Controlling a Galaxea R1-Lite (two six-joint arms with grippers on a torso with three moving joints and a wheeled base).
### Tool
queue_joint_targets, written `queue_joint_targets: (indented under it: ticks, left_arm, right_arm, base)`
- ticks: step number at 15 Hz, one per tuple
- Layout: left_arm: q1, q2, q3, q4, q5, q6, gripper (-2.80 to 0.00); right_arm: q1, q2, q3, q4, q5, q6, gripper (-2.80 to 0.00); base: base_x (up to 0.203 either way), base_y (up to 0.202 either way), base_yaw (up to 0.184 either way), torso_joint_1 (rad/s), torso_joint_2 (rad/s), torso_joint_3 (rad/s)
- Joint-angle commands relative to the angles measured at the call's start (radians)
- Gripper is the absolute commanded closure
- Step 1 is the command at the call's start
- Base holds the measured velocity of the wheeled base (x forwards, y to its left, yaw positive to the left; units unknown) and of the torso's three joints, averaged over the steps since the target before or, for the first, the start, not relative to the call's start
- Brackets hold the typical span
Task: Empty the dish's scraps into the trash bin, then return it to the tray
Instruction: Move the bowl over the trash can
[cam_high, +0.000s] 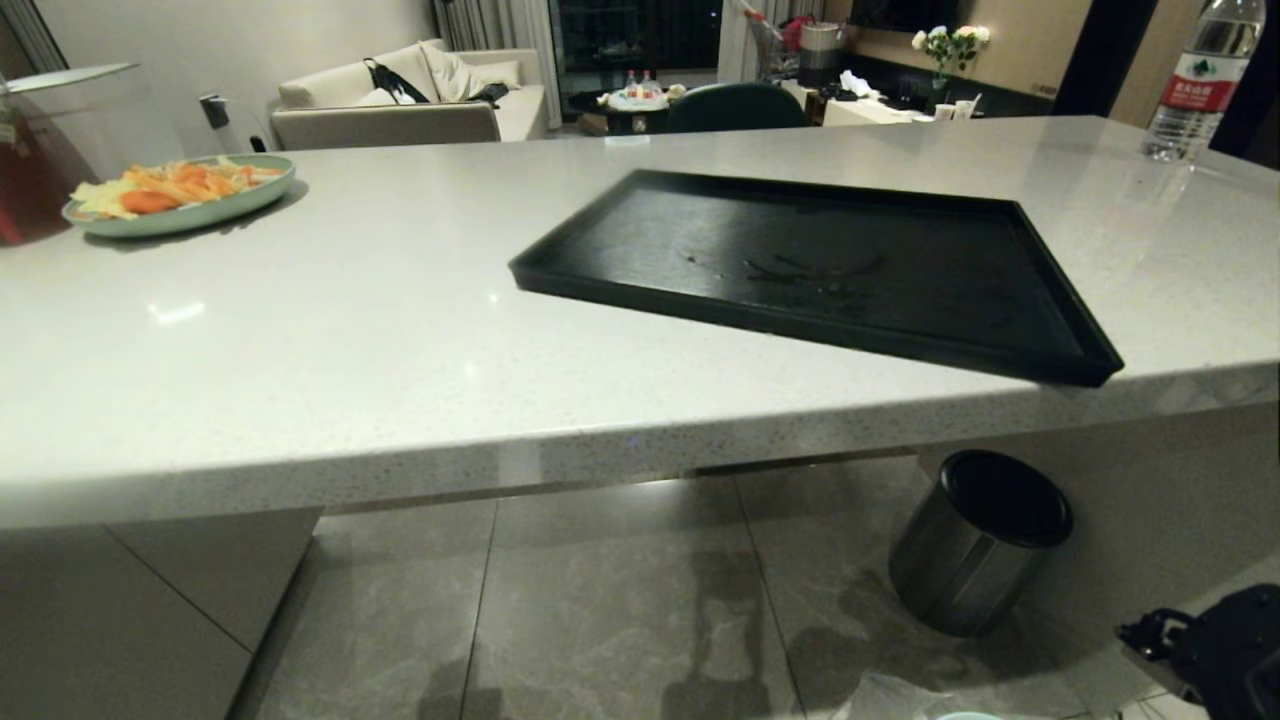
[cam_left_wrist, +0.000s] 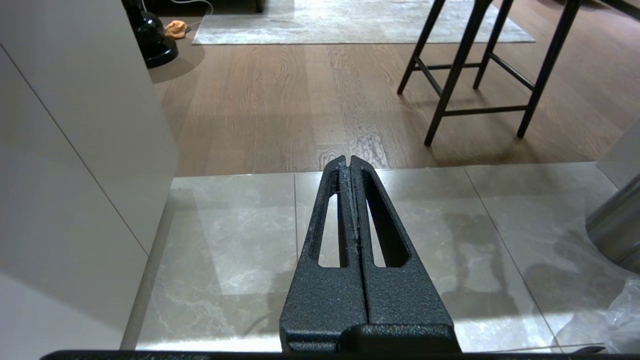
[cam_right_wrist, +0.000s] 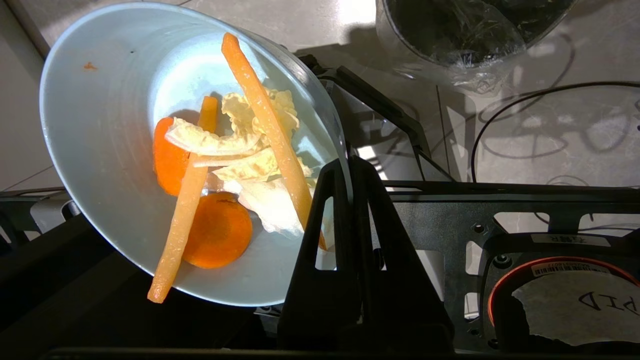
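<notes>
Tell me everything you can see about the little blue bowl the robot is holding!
The bowl is small, round and pale blue, smooth and glossy like glazed ceramic. It is tilted, held above the floor. The right gripper is shut on its rim, one finger inside and one outside. Inside lie the scraps: two long orange strips, two round orange slices and some pale yellow cabbage leaf. One strip pokes over the rim. A tiny orange speck sticks to the inner wall. The bag-lined trash bin stands beyond it, not yet under it.

- The trash bin is cut off by the frame's edge in the right wrist view, only its bagged rim showing.
- The right gripper hides part of the bowl rim.
- A water bottle on the worktop loses its cap at the frame's edge.
</notes>
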Motion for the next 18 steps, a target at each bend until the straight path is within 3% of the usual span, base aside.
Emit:
queue_joint_targets:
  ticks: [1, 3, 13, 18]
  left_arm:
    - [0.001, 0.001, 0.0, -0.001, 0.0, -0.001, 0.0]
    - [0.0, 0.001, 0.0, -0.001, 0.0, -0.001, 0.0]
    - [0.001, 0.001, 0.0, -0.001, 0.0, -0.001, 0.0]
    - [0.001, 0.001, 0.0, -0.001, 0.0, -0.001, 0.0]
  right_arm:
    - [0.0, 0.007, -0.003, 0.002, 0.0, 0.005, 0.0]
    - [0.001, 0.009, -0.003, 0.002, -0.001, 0.005, 0.0]
    - [0.001, 0.027, -0.006, -0.048, 0.0, 0.005, 0.0]
    - [0.001, 0.033, -0.053, -0.047, 0.0, 0.005, 0.0]
  base:
    - [0.0, 0.0, 0.0, 0.0, 0.0, 0.0]
    - [-0.043, 0.0, 0.002, 0.005, 0.0, 0.002]
    - [-0.189, 0.0, -0.001, 0.002, 0.0, 0.001]
    - [-0.013, 0.0, 0.0, -0.001, 0.0, 0.001]
